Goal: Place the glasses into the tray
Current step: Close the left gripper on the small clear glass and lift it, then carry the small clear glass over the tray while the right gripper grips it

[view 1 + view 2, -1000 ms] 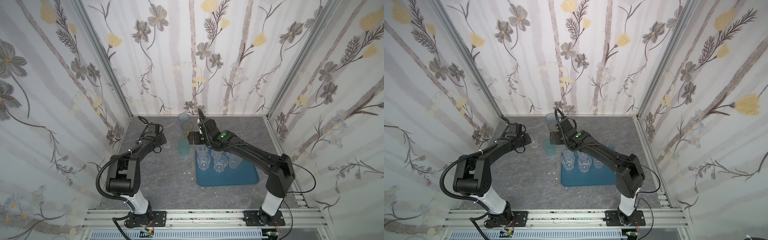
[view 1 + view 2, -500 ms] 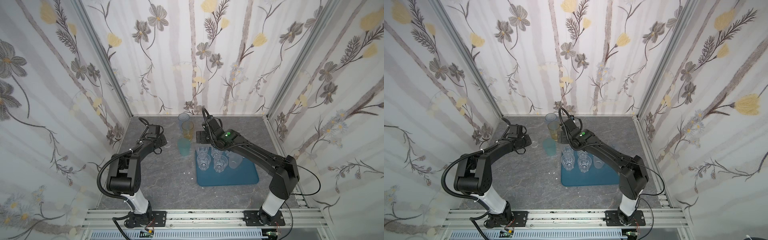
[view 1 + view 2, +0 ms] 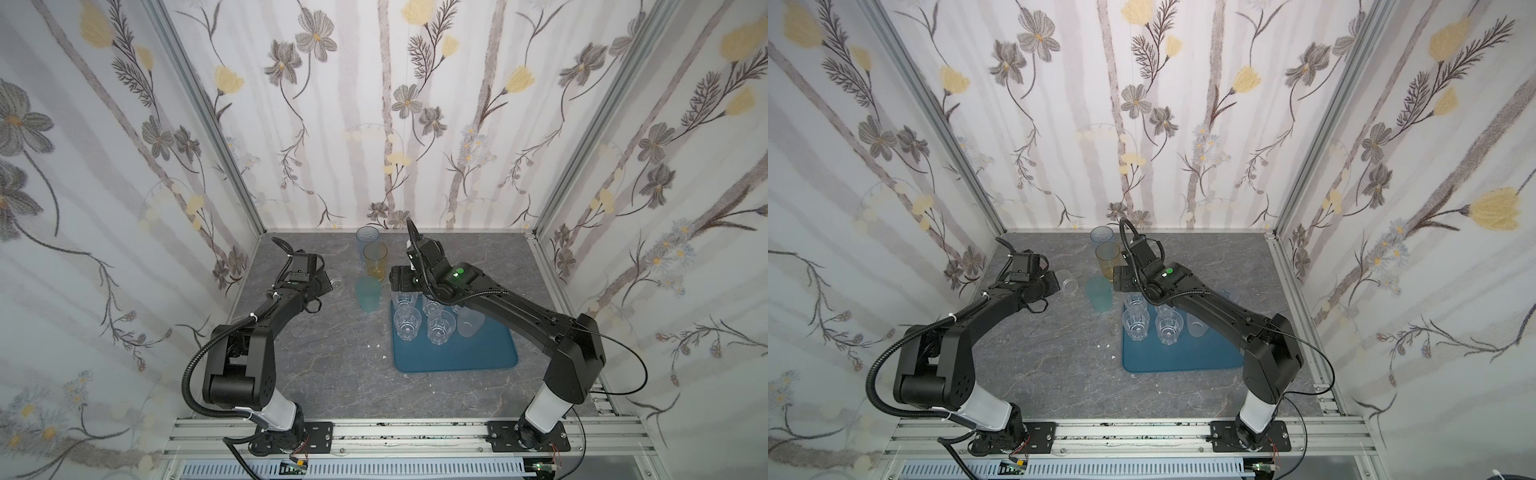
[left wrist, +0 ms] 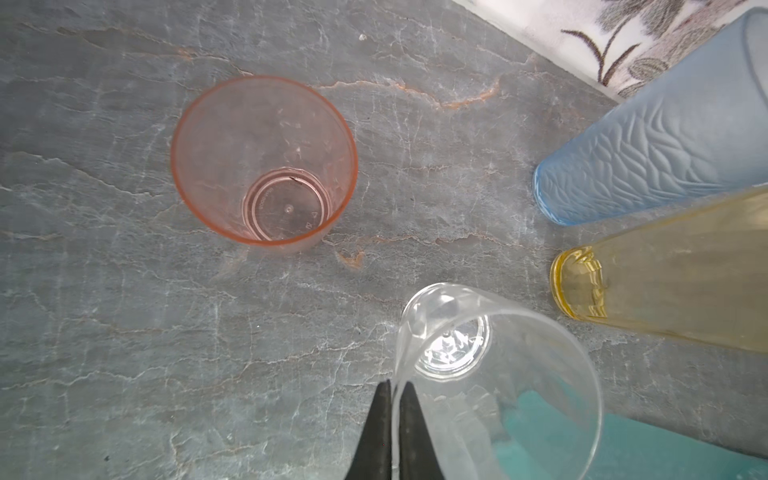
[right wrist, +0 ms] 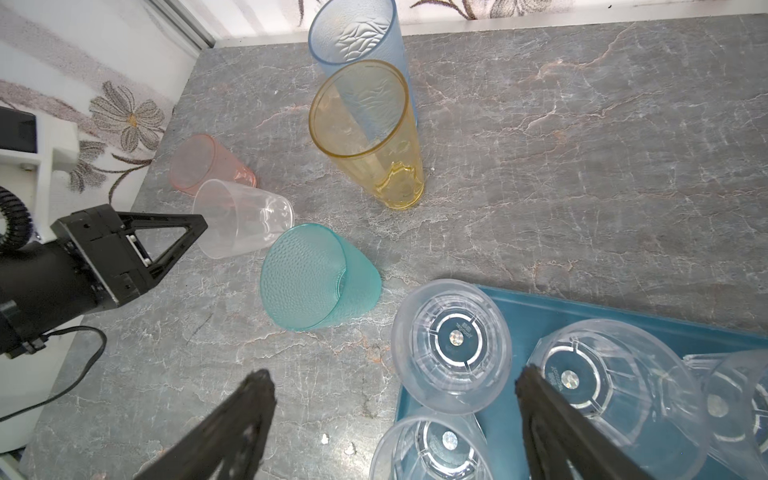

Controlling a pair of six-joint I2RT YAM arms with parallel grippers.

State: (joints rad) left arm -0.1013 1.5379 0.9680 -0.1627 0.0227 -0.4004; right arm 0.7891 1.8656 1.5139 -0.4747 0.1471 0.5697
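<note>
Left gripper (image 4: 396,390) nipped tight across the thin rim wall of smooth clear glass (image 4: 494,374), one finger inside, one outside, beside teal glass (image 5: 320,276), off the tray (image 3: 457,357). Right gripper (image 5: 395,372) spread wide, empty, above the tray's corner.

Looks light, stiff, slick and thin-walled (likely to squirt free if squeezed hard); best taken gently by that rim wall.

Counted, big to small:
- one blue tray
- one blue tumbler (image 3: 367,237) and one amber tumbler (image 3: 375,259), tall, on the table (image 3: 332,353)
- that one teal
- five faceted clear glasses (image 3: 407,326) plus one frosted glass (image 3: 470,322), upright in the tray
- one pink glass (image 4: 264,162), on the table
</note>
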